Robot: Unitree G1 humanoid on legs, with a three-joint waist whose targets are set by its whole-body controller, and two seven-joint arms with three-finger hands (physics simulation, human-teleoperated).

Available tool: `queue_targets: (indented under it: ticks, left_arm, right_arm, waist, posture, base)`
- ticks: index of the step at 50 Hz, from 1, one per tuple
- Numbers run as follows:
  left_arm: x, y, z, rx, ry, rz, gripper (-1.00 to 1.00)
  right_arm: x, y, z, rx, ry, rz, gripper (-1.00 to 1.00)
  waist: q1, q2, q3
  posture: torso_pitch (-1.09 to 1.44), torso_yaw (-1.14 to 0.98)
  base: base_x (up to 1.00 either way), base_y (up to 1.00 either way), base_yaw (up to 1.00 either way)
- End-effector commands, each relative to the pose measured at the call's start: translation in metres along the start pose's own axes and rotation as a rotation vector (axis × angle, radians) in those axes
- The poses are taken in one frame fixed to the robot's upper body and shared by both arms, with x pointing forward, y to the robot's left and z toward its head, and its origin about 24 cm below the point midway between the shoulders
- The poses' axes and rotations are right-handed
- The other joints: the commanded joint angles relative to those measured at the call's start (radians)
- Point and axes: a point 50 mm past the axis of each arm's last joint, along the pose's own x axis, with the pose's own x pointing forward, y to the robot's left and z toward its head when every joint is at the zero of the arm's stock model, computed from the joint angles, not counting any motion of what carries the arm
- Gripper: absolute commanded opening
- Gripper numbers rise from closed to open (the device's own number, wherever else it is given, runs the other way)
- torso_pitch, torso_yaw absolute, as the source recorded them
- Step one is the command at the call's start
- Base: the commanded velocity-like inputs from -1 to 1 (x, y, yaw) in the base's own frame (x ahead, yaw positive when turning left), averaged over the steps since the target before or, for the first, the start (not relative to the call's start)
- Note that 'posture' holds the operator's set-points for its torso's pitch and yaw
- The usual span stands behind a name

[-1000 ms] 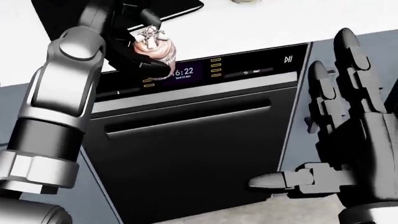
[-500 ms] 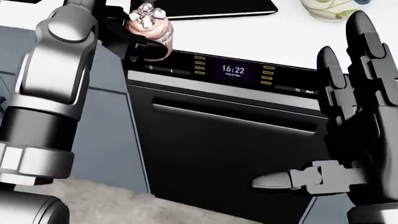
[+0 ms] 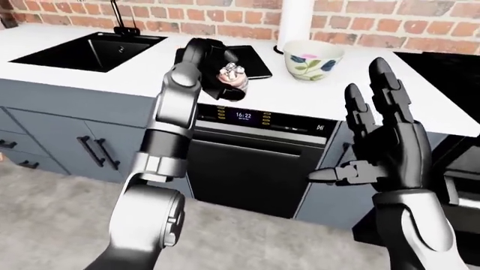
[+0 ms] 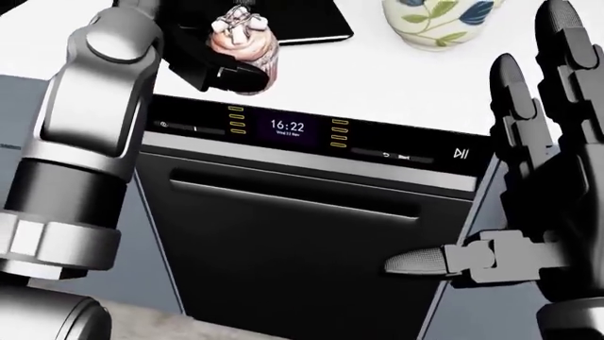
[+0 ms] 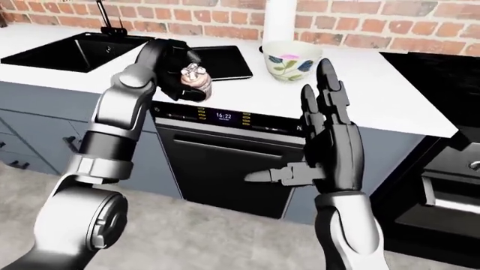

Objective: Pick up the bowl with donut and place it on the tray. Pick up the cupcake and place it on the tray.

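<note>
A pink cupcake (image 3: pixel 233 75) with white topping is held in my left hand (image 3: pixel 225 85), whose fingers are shut round it. It hovers over the white counter (image 3: pixel 337 90), just at the near edge of the flat black tray (image 3: pixel 256 62). To the right of the tray stands a white bowl (image 3: pixel 313 59) with a flower pattern; I cannot see what is inside it. My right hand (image 3: pixel 353 129) is raised and open, fingers spread, holding nothing, below the counter edge at the right of the view.
A black dishwasher (image 3: pixel 255 163) with a lit clock sits under the counter. At the left is a black sink (image 3: pixel 83 50), at the far right a dark stove top (image 3: pixel 450 67). A white cylinder (image 3: pixel 296 22) stands against the brick wall.
The head view has swung about, so the whole picture shifted. My left hand keeps the cupcake and now stands nearer the tray. The right hand stays open.
</note>
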Motion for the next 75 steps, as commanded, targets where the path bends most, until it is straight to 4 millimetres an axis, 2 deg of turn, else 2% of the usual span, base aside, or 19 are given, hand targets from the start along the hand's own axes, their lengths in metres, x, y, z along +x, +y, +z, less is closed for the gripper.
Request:
queue_targets:
  ticks: [1,6,8,9,11,19,23,24,28,32,36,37,40,42,43,44,57,63,75]
  left_arm:
    - [-0.006,0.018,0.029,0.001,-0.116,0.071,-1.0]
    - [-0.006,0.019,0.029,-0.001,-0.118,0.073,-1.0]
    - [-0.006,0.019,0.029,-0.002,-0.118,0.075,-1.0]
    - [-0.007,0.02,0.03,-0.001,-0.119,0.075,-1.0]
    - [-0.007,0.02,0.029,-0.003,-0.118,0.077,-1.0]
    - [-0.009,0.023,0.034,-0.007,-0.126,0.082,-1.0]
    - [-0.009,0.027,0.036,-0.01,-0.129,0.088,-1.0]
    - [-0.009,0.027,0.036,-0.011,-0.129,0.088,-1.0]
    - [-0.009,0.028,0.033,-0.012,-0.126,0.091,-1.0]
    - [-0.01,0.03,0.036,-0.012,-0.128,0.094,-1.0]
    - [-0.011,0.032,0.038,-0.01,-0.13,0.097,-1.0]
    - [-0.011,0.032,0.037,-0.01,-0.13,0.097,-1.0]
    - [-0.012,0.032,0.039,-0.01,-0.131,0.097,-1.0]
    - [-0.012,0.032,0.04,-0.009,-0.132,0.097,-1.0]
    - [-0.012,0.032,0.04,-0.009,-0.132,0.097,-1.0]
    - [-0.012,0.033,0.04,-0.01,-0.132,0.099,-1.0]
    - [-0.012,0.034,0.037,-0.018,-0.132,0.103,-1.0]
    - [-0.012,0.034,0.037,-0.017,-0.132,0.103,-1.0]
    - [-0.013,0.039,0.038,-0.019,-0.133,0.11,-1.0]
  right_arm:
    - [0.001,0.003,0.01,-0.004,-0.064,0.018,1.0]
    - [0.001,0.004,0.012,-0.01,-0.072,0.023,1.0]
    - [0.0,0.004,0.014,-0.012,-0.076,0.025,1.0]
    - [0.0,0.004,0.015,-0.012,-0.078,0.025,1.0]
    - [0.0,0.004,0.016,-0.016,-0.081,0.027,1.0]
    - [0.003,0.003,0.021,-0.017,-0.087,0.025,1.0]
    - [0.002,0.004,0.025,-0.022,-0.097,0.029,1.0]
    - [0.002,0.004,0.025,-0.022,-0.097,0.03,1.0]
    - [0.002,0.004,0.024,0.003,-0.096,0.031,1.0]
    - [0.003,0.004,0.025,-0.001,-0.097,0.027,1.0]
    - [0.002,0.002,0.031,-0.014,-0.108,0.02,1.0]
    - [0.002,0.002,0.032,-0.016,-0.108,0.019,1.0]
    - [0.001,0.0,0.036,-0.002,-0.117,0.011,1.0]
    - [0.0,-0.001,0.038,-0.011,-0.122,0.005,1.0]
    - [0.0,-0.002,0.039,-0.011,-0.126,0.0,1.0]
    - [-0.001,-0.003,0.041,-0.014,-0.132,-0.003,1.0]
    - [-0.002,-0.008,0.051,-0.025,-0.154,-0.018,1.0]
    - [-0.004,-0.011,0.054,-0.032,-0.167,-0.029,1.0]
    - [-0.005,-0.014,0.058,-0.027,-0.173,-0.048,1.0]
  waist:
    - [0.004,-0.007,-0.018]
    - [-0.002,0.041,-0.038]
    - [-0.002,0.102,-0.051]
    - [0.003,0.062,-0.049]
    - [0.011,0.1,-0.027]
    - [-0.008,0.03,-0.038]
    - [-0.006,-0.052,-0.036]
    - [-0.012,-0.025,-0.026]
    - [0.016,-0.064,-0.042]
    - [-0.016,0.027,-0.014]
    - [-0.043,0.09,-0.032]
    - [-0.008,0.045,-0.037]
    - [0.004,0.029,-0.036]
    - [-0.011,0.104,-0.065]
    - [-0.012,0.123,-0.031]
    - [-0.021,0.081,-0.028]
    - [-0.016,0.055,-0.035]
    - [-0.007,-0.016,-0.03]
    - [-0.04,0.025,-0.032]
  posture:
    - [0.0,0.0]
    - [0.0,0.0]
    - [0.0,0.0]
    - [0.0,0.0]
    - [0.0,0.0]
    - [0.0,0.0]
    - [0.0,0.0]
    - [0.0,0.0]
    - [0.0,0.0]
    - [0.0,0.0]
    - [0.0,0.0]
    - [0.0,0.0]
    - [0.0,0.0]
    - [0.0,0.0]
    - [0.0,0.0]
    - [0.0,0.0]
    - [0.0,0.0]
    - [0.0,0.0]
    - [0.0,0.0]
  base:
    - [0.41,0.0,0.0]
    - [0.2,0.11,0.0]
    - [0.0,0.18,0.0]
    - [0.0,0.19,0.0]
    - [0.0,0.18,0.0]
    - [0.06,0.12,0.0]
    - [0.31,0.08,0.0]
    - [0.29,0.28,0.0]
    - [0.02,0.4,0.25]
    - [0.0,0.0,1.0]
    - [0.0,0.18,0.75]
    - [0.0,0.62,0.0]
    - [0.0,0.35,0.0]
    - [0.0,0.0,0.0]
    - [0.0,0.0,0.0]
    - [0.0,0.0,0.0]
    - [0.12,0.0,0.0]
    - [0.07,0.0,0.0]
    - [0.0,0.0,-0.62]
